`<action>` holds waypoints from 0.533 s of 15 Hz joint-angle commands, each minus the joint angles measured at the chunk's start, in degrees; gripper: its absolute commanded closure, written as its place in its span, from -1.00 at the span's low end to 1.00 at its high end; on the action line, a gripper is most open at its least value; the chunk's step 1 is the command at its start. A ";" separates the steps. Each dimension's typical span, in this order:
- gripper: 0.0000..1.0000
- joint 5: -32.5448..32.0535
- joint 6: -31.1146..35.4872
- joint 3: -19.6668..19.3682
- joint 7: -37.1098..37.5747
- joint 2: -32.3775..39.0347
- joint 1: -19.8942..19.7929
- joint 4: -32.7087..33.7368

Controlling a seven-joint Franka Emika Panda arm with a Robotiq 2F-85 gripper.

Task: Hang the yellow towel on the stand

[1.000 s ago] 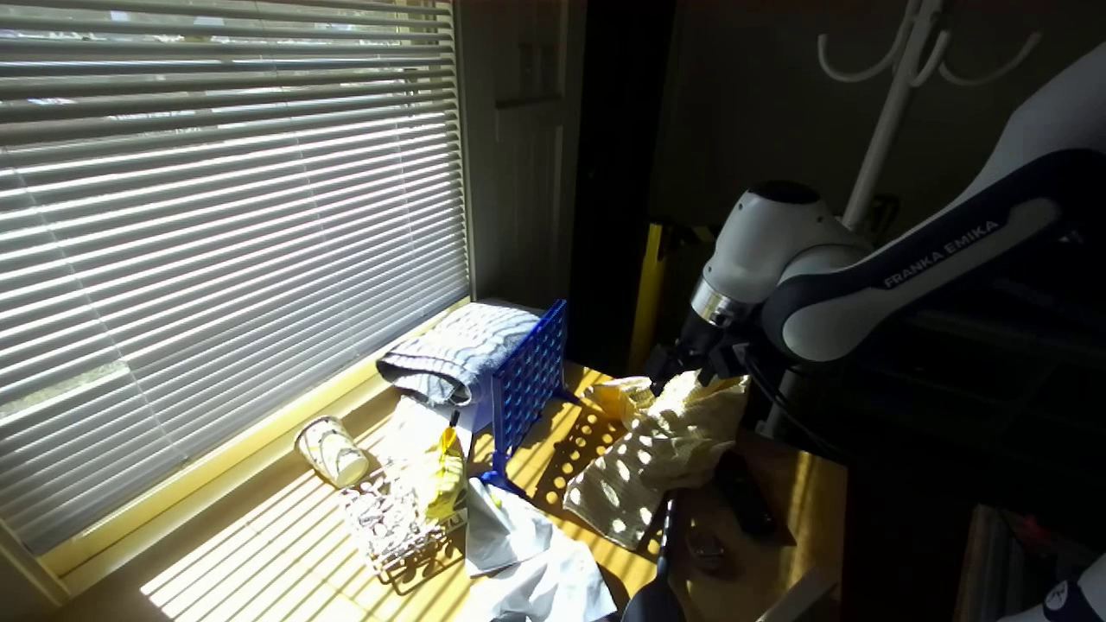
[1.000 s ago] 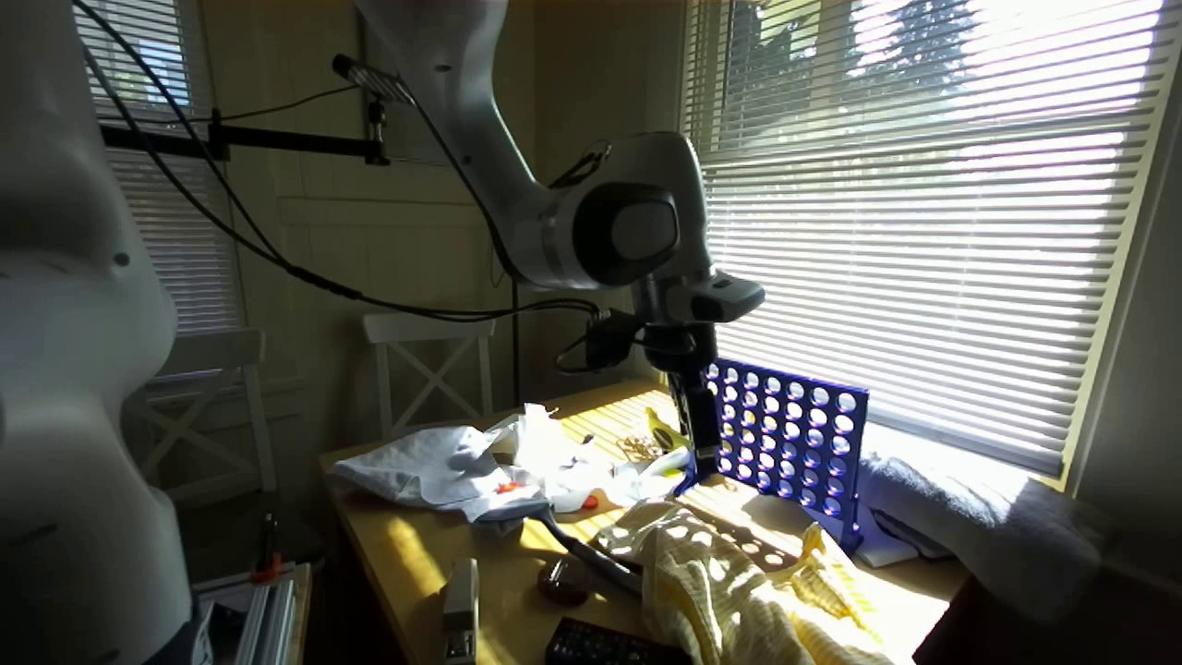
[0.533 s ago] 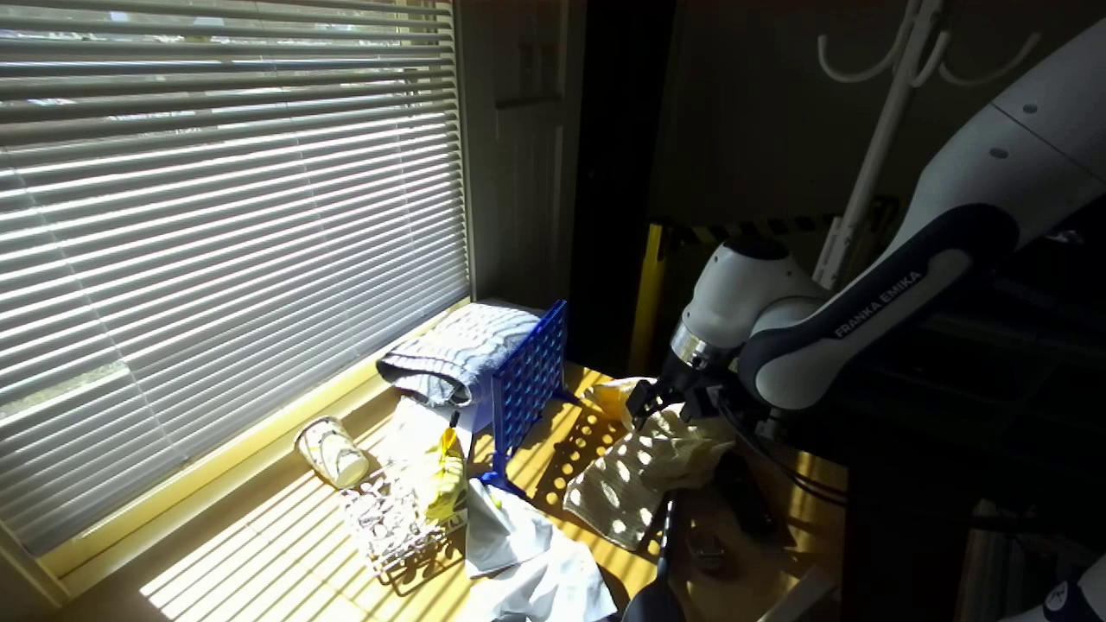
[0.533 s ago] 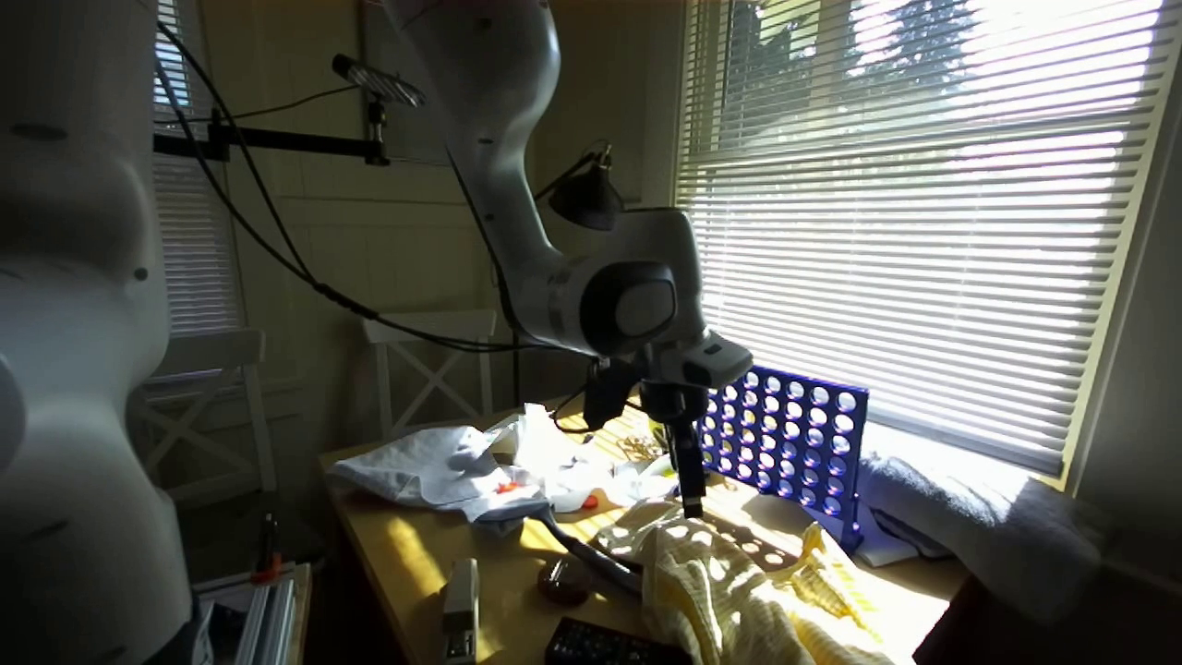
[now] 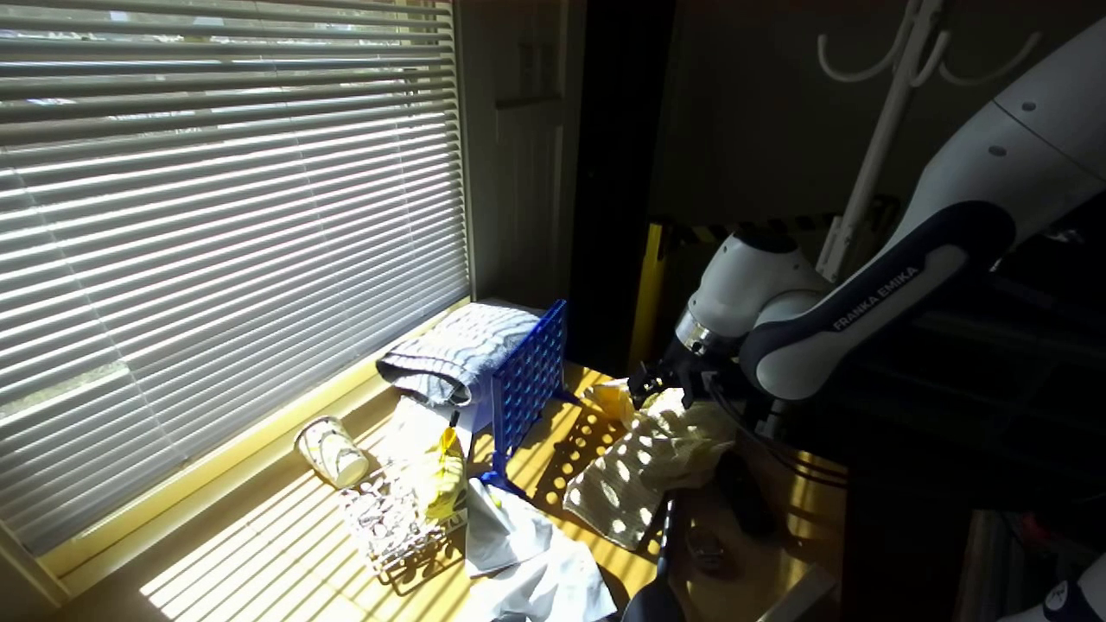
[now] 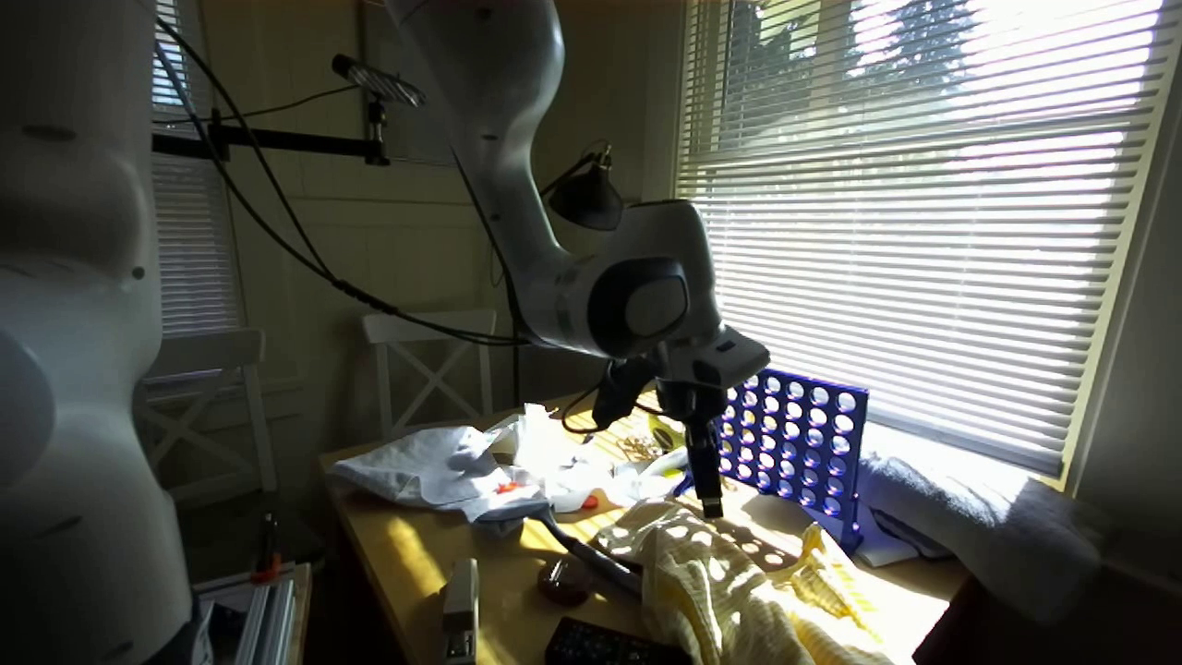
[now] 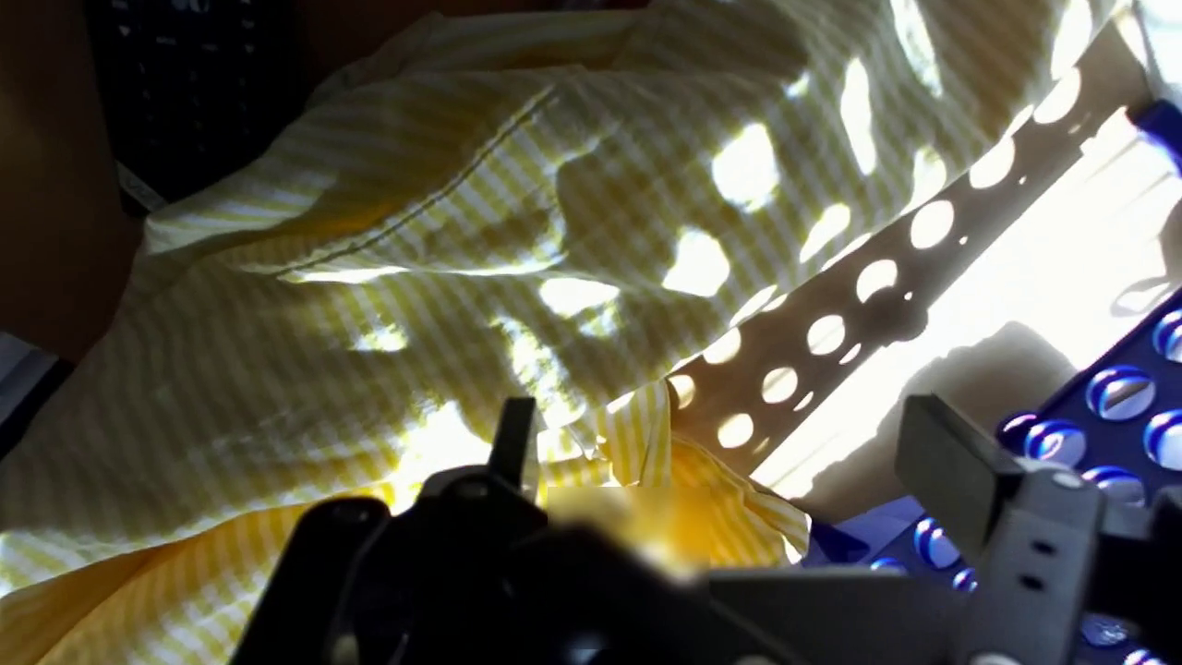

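The wooden table point(image 5: 259, 553) spreads below the black 2-fingered gripper point(image 7: 729, 443), and a white stand point(image 5: 885, 128) with curved hooks rises behind the gripper in an exterior view. Beneath the gripper lies the crumpled yellow-and-white striped cloth towel point(image 7: 443, 342), with a blue plastic grid point(image 5: 531, 380) near the gripper. Its 2 fingers are spread wide; whether they touch the towel I cannot tell.

White-and-black jointed arm point(image 5: 899, 289): bent, sloping downward | black two-fingered gripper point(image 7: 727, 439): pointing down, slightly tilted | jaws: spread wide
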 commanded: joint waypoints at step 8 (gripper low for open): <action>-1.00 12.15 8.04 6.68 0.70 7.27 -0.10 -1.70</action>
